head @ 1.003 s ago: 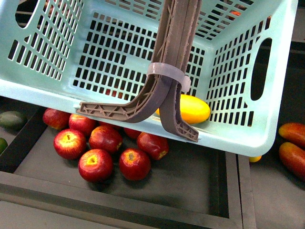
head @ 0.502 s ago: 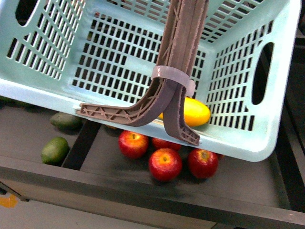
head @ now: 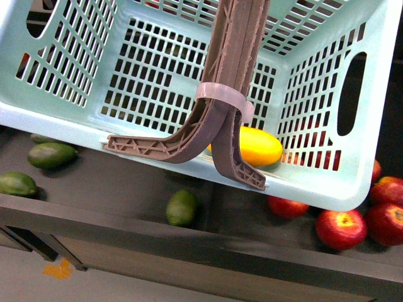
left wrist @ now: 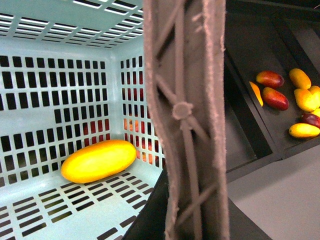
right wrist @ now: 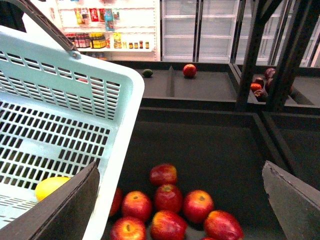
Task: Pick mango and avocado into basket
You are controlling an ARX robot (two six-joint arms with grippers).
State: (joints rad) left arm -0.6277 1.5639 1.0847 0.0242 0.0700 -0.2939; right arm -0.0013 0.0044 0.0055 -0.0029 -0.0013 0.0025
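The mango (head: 252, 146) is a smooth, bright yellow oval with a faint orange tinge. It lies on its side on the slotted floor of the basket (head: 63, 124), in the near corner on the robot's right. It is close to both walls there.

The basket is light teal plastic with slotted walls, and it hangs tilted above the dark produce bin (head: 126, 189). The mango is the one thing I can see inside it. Its two brown handles (head: 233, 75) are pulled together and bound by a whitish zip tie (head: 220, 95). Where they curve down to the near rim, they cover the mango's left end in the front view.

In the bin below, an avocado (head: 52, 154), dark green and rounded, lies under the basket's left end. A second dark green fruit (head: 16, 184) sits further left, and a smaller, paler green fruit (head: 182, 207) lies nearer the front ledge. Red apples (head: 340, 228) are gathered under the basket's right end. The left wrist view also shows red-and-yellow mangoes (left wrist: 272, 82) in a separate dark tray.

The mango's long axis runs across the front view, roughly along the near wall. Its right end dips slightly toward the corner.

The right claw (right wrist: 180, 170) is spread wide and holds nothing. It sits beside the basket's right wall, above the apples. The left claw's dark fingers show at the bottom of its wrist view, on both sides of the handle they hold; the handle fills much of that view at close range.
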